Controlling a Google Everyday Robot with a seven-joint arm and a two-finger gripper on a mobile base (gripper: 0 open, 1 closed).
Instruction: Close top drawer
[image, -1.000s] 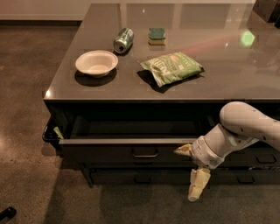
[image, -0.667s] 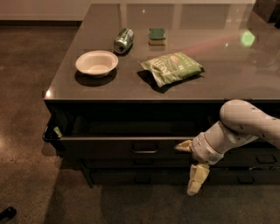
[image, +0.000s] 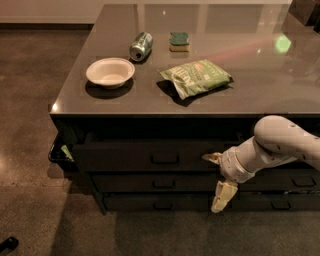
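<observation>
The top drawer (image: 130, 156) is a wide dark-grey front with a small loop handle (image: 165, 160) at its centre, under the counter's front edge. It sits almost flush with the cabinet, and none of its inside shows. My gripper (image: 217, 181) is at the drawer front's right part, to the right of the handle. One cream fingertip (image: 212, 157) touches the drawer front; the other finger (image: 223, 196) hangs down in front of the lower drawers. The fingers are spread wide and hold nothing. My white arm (image: 280, 145) reaches in from the right.
On the grey counter (image: 280, 80) lie a white bowl (image: 110, 72), a tipped can (image: 141, 46), a green sponge (image: 179, 41) and a green chip bag (image: 196, 77). Two slimmer drawers (image: 165, 184) sit below. Dark floor (image: 30, 150) lies to the left and in front.
The top drawer has slid inward; its grey inside no longer shows. My gripper has moved with the drawer front toward the cabinet.
</observation>
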